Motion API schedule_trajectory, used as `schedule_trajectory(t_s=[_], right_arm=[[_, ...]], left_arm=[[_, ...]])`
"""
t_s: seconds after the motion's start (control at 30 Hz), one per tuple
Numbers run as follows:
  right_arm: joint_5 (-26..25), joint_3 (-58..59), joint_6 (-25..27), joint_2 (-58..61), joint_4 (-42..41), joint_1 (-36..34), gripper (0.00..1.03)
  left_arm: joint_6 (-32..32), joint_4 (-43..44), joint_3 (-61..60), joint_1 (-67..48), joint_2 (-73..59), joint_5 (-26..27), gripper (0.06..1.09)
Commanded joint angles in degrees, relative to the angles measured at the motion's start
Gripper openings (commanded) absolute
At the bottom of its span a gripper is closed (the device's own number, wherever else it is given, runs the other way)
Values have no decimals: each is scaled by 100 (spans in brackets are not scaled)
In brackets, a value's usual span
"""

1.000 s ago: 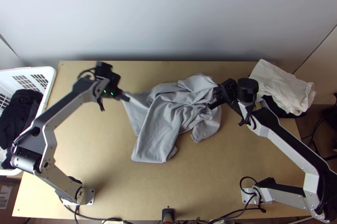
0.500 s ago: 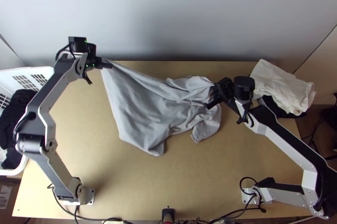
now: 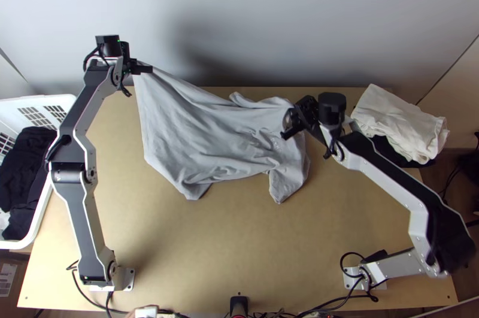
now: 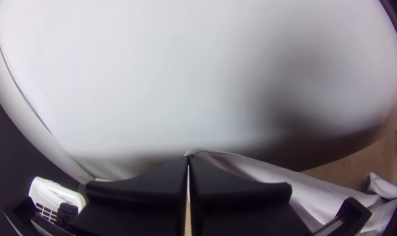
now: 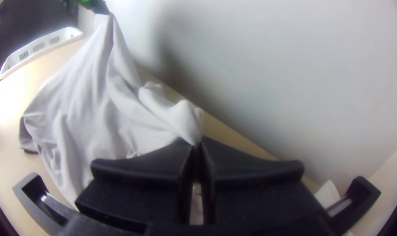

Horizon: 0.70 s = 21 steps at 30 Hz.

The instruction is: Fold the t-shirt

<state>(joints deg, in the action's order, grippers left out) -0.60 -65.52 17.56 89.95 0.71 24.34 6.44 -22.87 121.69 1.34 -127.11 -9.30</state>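
Observation:
The grey t-shirt (image 3: 209,138) is stretched across the far half of the table, wrinkled, its upper left corner raised. That corner is pinched by my left gripper (image 3: 142,67), high near the wall; in the left wrist view the left gripper (image 4: 188,159) is shut on the cloth's edge. My right gripper (image 3: 288,127) is at the shirt's right part. In the right wrist view the right gripper (image 5: 197,146) is shut on a bunched bit of the shirt (image 5: 93,109). The shirt's lower edge hangs in loose folds towards the table's middle.
A white basket (image 3: 60,156) with dark cloth (image 3: 27,162) stands at the left edge. White folded cloth (image 3: 401,123) lies on black cloth at the far right. The wall rises behind the table (image 3: 239,246); its near half is bare wood.
My left gripper has moved left and up towards the wall, pulling the shirt out wider from its bunched state. My right gripper has shifted slightly left and away from the near edge, still with the cloth.

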Motion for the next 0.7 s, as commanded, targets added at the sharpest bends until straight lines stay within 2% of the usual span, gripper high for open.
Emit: schedule_trajectory(t_s=[0.0,0.07,0.1,0.13,0.17,0.23,0.27,0.3,0.33,0.4,0.43,0.47,0.67], right_arm=[[-1,-585,-315,796,-115,-52,3],[-1,-629,-447,928,-124,-52,3],[-1,-629,-455,980,-141,-43,4],[-1,-611,-508,1016,-220,-34,10],[-1,-603,-596,1059,-264,-34,18],[-1,-603,-666,1130,-326,-34,32],[-1,-603,-710,1156,-343,-34,41],[-1,-603,-754,1174,-343,-34,50],[-1,-594,-807,1174,-343,-34,57],[-10,-568,-921,1130,-300,-43,75],[-10,-532,-948,1077,-264,-43,87],[-10,-480,-983,998,-256,-43,94],[-1,-110,-1044,286,-97,-61,97]], left_arm=[[-81,-683,637,-143,-376,-63,39],[-169,-1167,496,-231,-227,77,42],[-257,-1307,364,-249,-112,227,48],[-415,-1518,320,-249,-24,491,57],[-547,-1808,312,-249,55,842,72],[-626,-2230,153,-205,327,2248,100],[-705,-2257,-5,-170,512,2925,105],[-784,-2327,-128,-178,687,3250,105],[-776,-2424,-260,-214,890,3329,105],[-749,-2432,-664,-337,1364,3338,105],[-749,-2441,-866,-389,1593,3338,105],[-723,-2441,-1086,-442,1821,3338,105],[-617,-2485,-2606,-714,3184,3312,105]])
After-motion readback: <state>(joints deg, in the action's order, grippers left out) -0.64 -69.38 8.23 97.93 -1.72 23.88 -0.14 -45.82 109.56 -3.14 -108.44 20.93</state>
